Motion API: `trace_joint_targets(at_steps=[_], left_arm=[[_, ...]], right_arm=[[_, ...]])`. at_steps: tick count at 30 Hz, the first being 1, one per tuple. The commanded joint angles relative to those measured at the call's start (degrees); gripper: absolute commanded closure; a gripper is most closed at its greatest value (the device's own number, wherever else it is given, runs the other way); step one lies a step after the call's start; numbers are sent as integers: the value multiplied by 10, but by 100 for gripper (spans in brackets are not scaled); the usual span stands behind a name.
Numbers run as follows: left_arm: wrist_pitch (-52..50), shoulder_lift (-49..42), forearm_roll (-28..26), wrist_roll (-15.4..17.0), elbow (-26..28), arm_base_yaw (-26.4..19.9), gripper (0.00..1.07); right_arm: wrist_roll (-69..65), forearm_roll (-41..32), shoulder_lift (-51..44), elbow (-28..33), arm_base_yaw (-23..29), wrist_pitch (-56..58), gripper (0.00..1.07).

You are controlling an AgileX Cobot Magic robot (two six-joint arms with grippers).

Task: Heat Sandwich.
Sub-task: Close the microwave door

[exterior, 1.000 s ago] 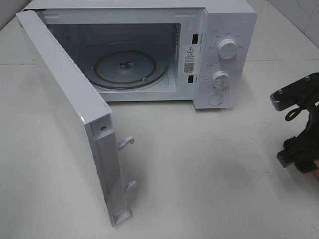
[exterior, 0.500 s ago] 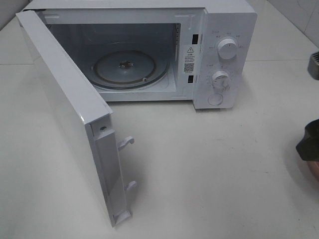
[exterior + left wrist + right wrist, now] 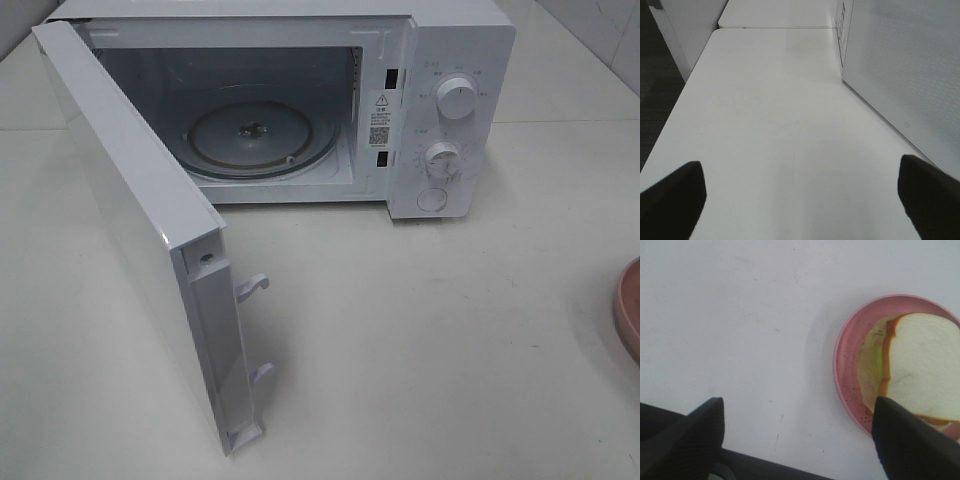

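Right wrist view: right gripper (image 3: 797,432) fingers spread, empty, above table (image 3: 740,315) beside sandwich (image 3: 920,365) on pink plate (image 3: 845,355). Left gripper (image 3: 800,192) likewise spread, empty. Microwave (image 3: 440,60) door (image 3: 130,220) open.

place: test kitchen bench | microwave (image 3: 300,110); bare white table (image 3: 420,340); tiled wall (image 3: 600,25)

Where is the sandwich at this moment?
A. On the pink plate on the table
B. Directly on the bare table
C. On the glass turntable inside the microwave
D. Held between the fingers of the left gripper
A. The right wrist view shows the sandwich lying on the pink plate, while the microwave turntable is bare.
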State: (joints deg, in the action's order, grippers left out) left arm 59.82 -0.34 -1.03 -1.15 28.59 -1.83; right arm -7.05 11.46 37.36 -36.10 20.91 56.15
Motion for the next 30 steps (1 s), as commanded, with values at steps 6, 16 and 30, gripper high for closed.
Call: trace_joint_targets(at_steps=[6, 16, 30], left_arm=[[-5, -14, 2, 0, -2, -3, 9], [-5, -14, 2, 0, -2, -3, 9], [-5, -14, 2, 0, -2, -3, 9]], right_arm=[[5, -12, -88, -2, -3, 54, 31], [5, -18, -229, 18, -24, 57, 31], [37, -50, -368, 72, -130, 35, 31]])
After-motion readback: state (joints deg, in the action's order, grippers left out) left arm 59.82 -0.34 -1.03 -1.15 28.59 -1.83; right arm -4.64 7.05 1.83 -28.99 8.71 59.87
